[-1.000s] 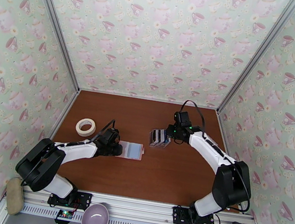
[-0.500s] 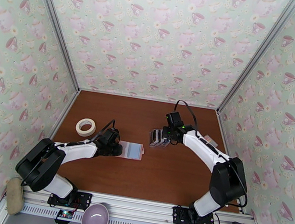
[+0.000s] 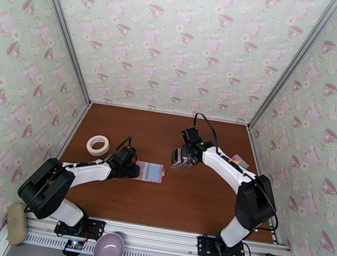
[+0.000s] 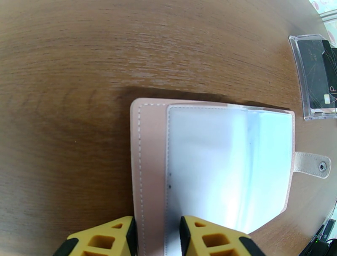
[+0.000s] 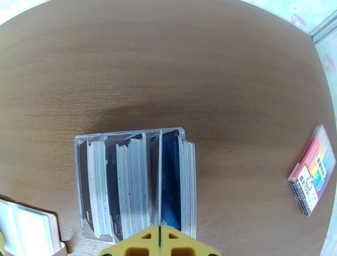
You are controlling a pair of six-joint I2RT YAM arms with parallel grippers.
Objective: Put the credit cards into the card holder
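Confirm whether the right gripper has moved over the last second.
Yes. The right gripper swung left, from the right edge of the clear card rack to above it.

The right gripper moves leftward in the top view, from beside the right end of the credit cards to a spot right over them, and its wrist swings left with it. The right forearm follows, shifting left and off the small rainbow-striped rectangle, which was hidden a second ago, half showed after that, and now lies fully uncovered
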